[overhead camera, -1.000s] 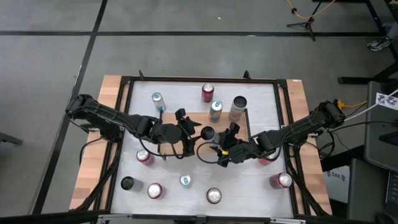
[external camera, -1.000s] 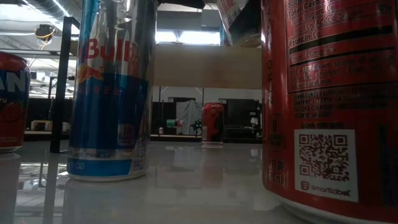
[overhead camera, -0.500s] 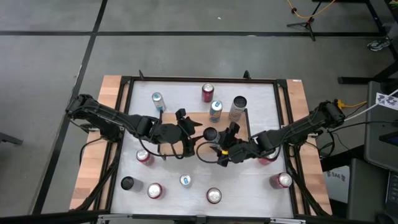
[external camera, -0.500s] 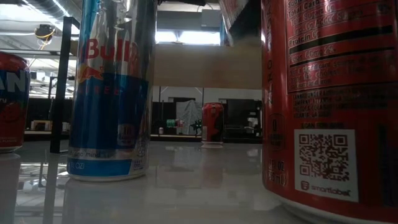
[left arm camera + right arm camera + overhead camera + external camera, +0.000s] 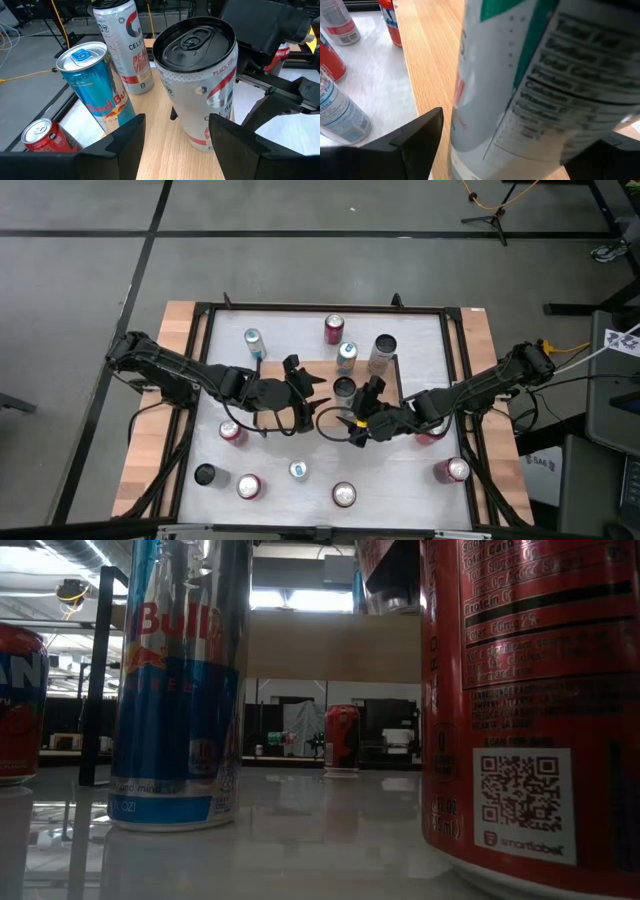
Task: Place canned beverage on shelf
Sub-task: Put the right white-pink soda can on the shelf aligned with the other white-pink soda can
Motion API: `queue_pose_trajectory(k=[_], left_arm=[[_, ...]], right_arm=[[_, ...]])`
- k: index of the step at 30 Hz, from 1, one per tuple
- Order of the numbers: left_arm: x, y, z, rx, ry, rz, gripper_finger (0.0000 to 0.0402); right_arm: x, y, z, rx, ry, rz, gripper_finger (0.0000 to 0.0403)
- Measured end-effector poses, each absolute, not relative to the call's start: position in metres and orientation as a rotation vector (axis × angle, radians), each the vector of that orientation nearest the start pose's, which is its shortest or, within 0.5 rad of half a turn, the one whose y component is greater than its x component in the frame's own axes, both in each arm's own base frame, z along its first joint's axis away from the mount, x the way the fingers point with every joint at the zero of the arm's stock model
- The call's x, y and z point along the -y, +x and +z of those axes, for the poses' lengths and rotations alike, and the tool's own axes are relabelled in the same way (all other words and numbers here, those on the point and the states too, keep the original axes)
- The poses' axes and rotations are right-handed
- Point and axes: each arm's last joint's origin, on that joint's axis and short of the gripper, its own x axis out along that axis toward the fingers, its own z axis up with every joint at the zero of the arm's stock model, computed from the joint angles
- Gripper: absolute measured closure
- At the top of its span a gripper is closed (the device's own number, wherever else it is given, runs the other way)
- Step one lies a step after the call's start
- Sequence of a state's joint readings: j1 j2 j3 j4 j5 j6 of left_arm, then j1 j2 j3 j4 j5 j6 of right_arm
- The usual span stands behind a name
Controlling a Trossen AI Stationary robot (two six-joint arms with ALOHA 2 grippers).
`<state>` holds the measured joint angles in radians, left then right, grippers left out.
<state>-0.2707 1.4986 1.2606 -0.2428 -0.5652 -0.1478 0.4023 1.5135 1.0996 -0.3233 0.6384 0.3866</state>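
Note:
The shelf [image 5: 318, 366], a low stand with a light wooden top, is at the table's middle. A white can with a black top [image 5: 343, 389] [image 5: 200, 85] stands upright on its base on the board's near part. My right gripper [image 5: 362, 402] [image 5: 510, 145] is open, one finger on either side of the can's lower body [image 5: 520, 75]. My left gripper [image 5: 318, 388] [image 5: 175, 125] is open just to the can's left and points at it. A blue can [image 5: 97, 80] and a tall white can [image 5: 125, 45] stand farther back on the board. My right gripper has one finger [image 5: 420, 135] standing clear of the can, with a strip of board showing between them. The other finger [image 5: 605, 155] lies close against the can's side. Whether it touches cannot be told.
Loose cans stand on the white tabletop around the shelf: red [image 5: 333, 329] and blue [image 5: 253, 342] at the far side, and several along the near side [image 5: 248, 486] [image 5: 343, 495] [image 5: 455, 470]. A black frame [image 5: 200, 380] borders the tabletop.
The black-topped can's top has shifted a little toward the table's right and far side. Both arms have stayed where they were.

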Motion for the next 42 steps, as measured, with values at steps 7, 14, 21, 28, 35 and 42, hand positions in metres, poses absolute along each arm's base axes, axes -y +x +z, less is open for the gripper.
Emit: queue_pose_trajectory(k=[7,14,21,28,35,42], left_arm=[[0.075,0.327,0.325,-0.410,0.049,0.320,0.0190],[0.075,0.328,0.326,-0.402,0.042,0.313,0.0190],[0.075,0.328,0.327,-0.398,0.039,0.313,0.0190],[0.075,0.328,0.327,-0.397,0.039,0.313,0.0190],[0.075,0.328,0.327,-0.395,0.038,0.313,0.0190],[0.075,0.328,0.327,-0.395,0.037,0.311,0.0190]], right_arm=[[-0.110,0.302,0.262,-0.584,0.005,-0.340,0.0061],[-0.110,0.300,0.264,-0.581,0.004,-0.336,0.0061],[-0.108,0.295,0.270,-0.579,0.005,-0.336,0.0061],[-0.105,0.287,0.281,-0.556,0.019,-0.333,0.0061],[-0.104,0.285,0.285,-0.545,0.027,-0.330,0.0061],[-0.101,0.277,0.295,-0.527,0.044,-0.313,0.0061]])
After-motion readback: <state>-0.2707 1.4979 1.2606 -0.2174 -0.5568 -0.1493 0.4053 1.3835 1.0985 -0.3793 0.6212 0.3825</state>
